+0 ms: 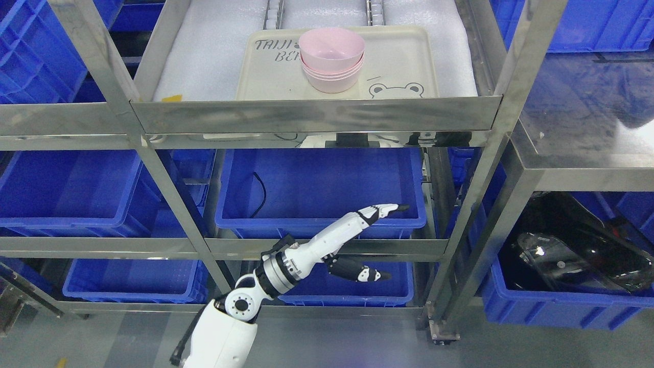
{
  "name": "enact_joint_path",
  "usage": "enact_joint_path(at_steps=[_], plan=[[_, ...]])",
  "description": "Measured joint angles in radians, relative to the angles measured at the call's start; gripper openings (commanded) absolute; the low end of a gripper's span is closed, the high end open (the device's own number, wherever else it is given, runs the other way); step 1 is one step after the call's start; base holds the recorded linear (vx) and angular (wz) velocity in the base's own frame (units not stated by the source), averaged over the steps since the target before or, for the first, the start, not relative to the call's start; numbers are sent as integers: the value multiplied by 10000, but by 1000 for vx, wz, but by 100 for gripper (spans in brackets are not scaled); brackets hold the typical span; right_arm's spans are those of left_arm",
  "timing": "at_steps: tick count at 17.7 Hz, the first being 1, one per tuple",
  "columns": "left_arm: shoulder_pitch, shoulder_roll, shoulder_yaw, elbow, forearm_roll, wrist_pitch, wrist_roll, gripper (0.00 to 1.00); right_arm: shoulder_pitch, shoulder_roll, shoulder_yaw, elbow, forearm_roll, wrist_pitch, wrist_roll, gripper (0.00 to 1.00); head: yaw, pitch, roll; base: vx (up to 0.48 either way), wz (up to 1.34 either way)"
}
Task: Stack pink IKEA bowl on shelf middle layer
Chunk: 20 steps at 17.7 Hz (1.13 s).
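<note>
Left hand (352, 232) hangs low with fingers spread wide and empty, so raising it carelessly risks clipping the shelf rail (317, 115) and jolting the pink bowls (332, 61) stacked on the tray (403, 66).

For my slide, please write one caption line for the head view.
Pink bowls stacked on a cream tray on the shelf; left robot hand open below, holding nothing.

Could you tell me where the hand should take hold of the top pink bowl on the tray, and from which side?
Probably by the rim of the top pink bowl, from above. It sits nested in the stack of pink bowls on the cream tray, so its walls are mostly buried and only the tilted, open rim is free. The left hand is open, well below that shelf.
</note>
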Motion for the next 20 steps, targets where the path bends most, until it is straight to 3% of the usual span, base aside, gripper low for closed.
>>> enact_joint_path(at_steps=[3, 8, 15, 20], plan=[[629, -5, 401, 363, 693, 205, 1858, 99, 1, 0, 0, 0, 0, 0, 0, 100, 0, 0, 0, 0, 0], [1145, -8, 1153, 636, 1778, 2237, 4488, 99, 0, 0, 0, 0, 0, 0, 0, 100, 0, 0, 0, 0, 0], [1453, -13, 1685, -255, 2576, 4565, 5086, 100, 1, 0, 0, 0, 0, -1, 0, 100, 0, 0, 0, 0, 0], [1548, -16, 1542, -1081, 2751, 5104, 5122, 100, 1, 0, 0, 0, 0, -1, 0, 100, 0, 0, 0, 0, 0]])
